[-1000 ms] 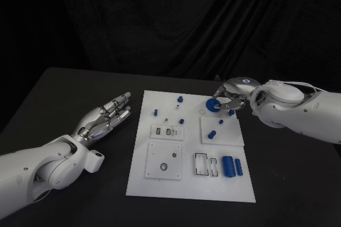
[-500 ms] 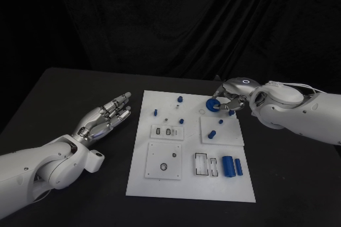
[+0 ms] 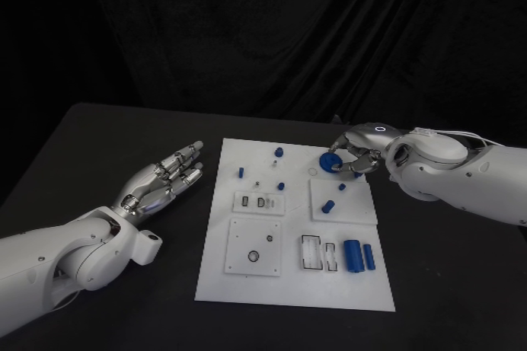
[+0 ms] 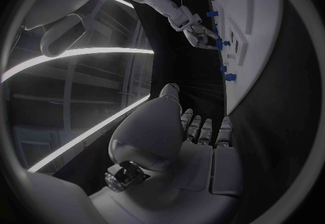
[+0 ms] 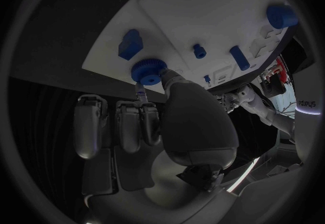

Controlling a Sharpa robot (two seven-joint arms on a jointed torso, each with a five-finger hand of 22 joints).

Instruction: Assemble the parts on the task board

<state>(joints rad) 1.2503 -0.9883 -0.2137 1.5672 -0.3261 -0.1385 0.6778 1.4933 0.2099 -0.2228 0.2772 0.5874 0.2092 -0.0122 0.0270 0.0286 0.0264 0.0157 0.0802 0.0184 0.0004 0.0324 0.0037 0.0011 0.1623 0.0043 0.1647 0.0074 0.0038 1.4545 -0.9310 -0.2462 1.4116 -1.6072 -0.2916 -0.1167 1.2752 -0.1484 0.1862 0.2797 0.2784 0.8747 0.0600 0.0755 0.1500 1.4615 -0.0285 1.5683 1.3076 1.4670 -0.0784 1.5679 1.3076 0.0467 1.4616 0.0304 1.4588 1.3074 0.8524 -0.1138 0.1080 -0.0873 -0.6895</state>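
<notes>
The right hand (image 3: 357, 154) is at the far right corner of the white board (image 3: 295, 282), fingers pinched round a blue toothed wheel (image 3: 328, 161) that sits at the board's far edge. From the wrist you can see the wheel (image 5: 147, 70) right at the fingertips (image 5: 140, 97), low against the white surface. Whether it is fully seated, I can't tell from here. To do this well, I'd say keep the wheel level, line it up over its spot and press straight down without twisting it askew. Just beside it stands a small blue block (image 5: 130, 44), with short blue pegs (image 3: 327, 208) scattered nearer the middle, so there's not much room to wander. Two blue cylinders (image 3: 359, 256) lie side by side toward the near right corner. Over on the other side, the left hand (image 3: 163, 182) hovers off the board, fingers spread and empty. The worktop (image 3: 99, 149) is black, and a dark curtain (image 3: 263, 46) hangs behind.
</notes>
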